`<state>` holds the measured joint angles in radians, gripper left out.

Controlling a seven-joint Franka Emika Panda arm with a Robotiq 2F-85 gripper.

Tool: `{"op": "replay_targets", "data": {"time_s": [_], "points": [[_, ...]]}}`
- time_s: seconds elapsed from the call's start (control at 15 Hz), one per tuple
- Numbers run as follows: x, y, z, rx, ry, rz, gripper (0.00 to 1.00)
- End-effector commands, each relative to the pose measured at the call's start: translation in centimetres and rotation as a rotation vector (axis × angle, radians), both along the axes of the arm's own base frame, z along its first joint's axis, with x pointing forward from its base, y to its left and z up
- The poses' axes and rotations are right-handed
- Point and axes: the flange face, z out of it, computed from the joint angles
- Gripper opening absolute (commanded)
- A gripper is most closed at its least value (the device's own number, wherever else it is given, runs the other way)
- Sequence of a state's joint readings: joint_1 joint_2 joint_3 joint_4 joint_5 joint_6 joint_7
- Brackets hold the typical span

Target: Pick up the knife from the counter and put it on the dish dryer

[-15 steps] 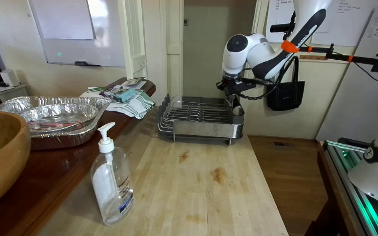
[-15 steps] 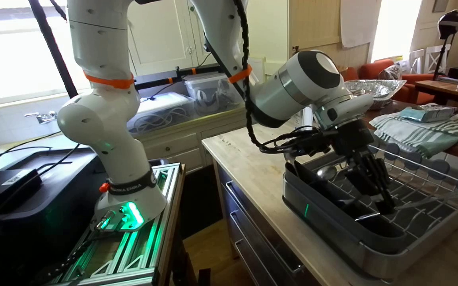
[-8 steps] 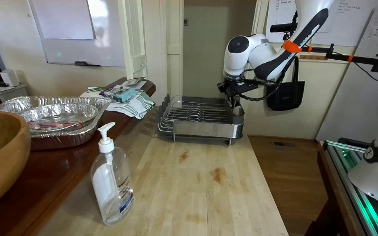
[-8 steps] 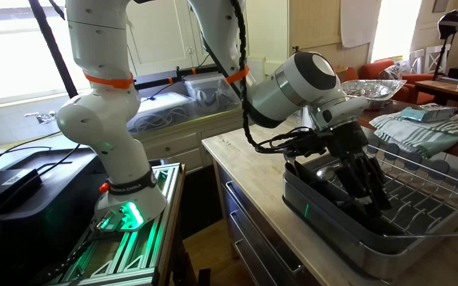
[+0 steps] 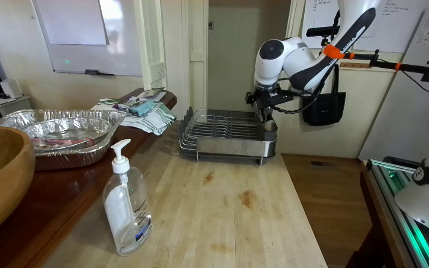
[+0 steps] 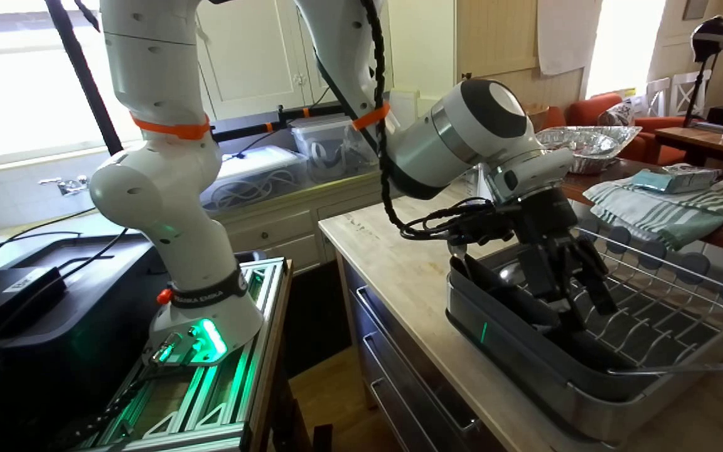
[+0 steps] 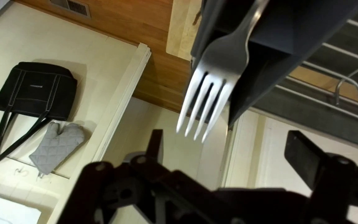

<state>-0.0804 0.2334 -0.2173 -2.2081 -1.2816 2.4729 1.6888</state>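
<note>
The knife [image 6: 681, 370], slim and silvery, lies nearly level across the near end of the dish dryer [image 6: 625, 417] in an exterior view. One end sits over the dark cutlery holder [image 6: 524, 351], and the other reaches out past the frame edge. My gripper [image 6: 590, 314] hangs just above the rack beside that holder, jaws apart, not touching the knife. In the wrist view the gripper [image 7: 224, 138] stands wide with no object gripped; I cannot make out the knife there. The pale wooden counter [image 5: 214, 212] carries the wire rack at its far end.
A fork [image 7: 225, 56] points out of the cutlery holder, close in front of my fingers. A spoon [image 5: 270, 125] also stands in it. On the counter is a soap bottle [image 5: 129, 212]. Foil trays [image 5: 76, 160] and a wooden bowl [image 5: 2, 175] sit on the dark table alongside.
My gripper has opened and let go of the knife, which dropped from between the fingers onto the near end of the rack. The arm has drawn back slightly.
</note>
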Motion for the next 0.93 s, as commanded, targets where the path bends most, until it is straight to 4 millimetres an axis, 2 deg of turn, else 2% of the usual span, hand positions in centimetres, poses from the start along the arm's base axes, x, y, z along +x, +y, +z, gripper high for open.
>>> {"op": "replay_targets", "data": {"time_s": [0.0,0.47,0.87], "points": [[-1.0,-0.6,2.0,-0.027,-0.053,-0.016,1.0],[-2.1,-2.2,7.1,0.005,-0.114,0.005,1.0],[-3.6,-3.0,11.7,0.117,-0.155,0.123,1.0]]}}
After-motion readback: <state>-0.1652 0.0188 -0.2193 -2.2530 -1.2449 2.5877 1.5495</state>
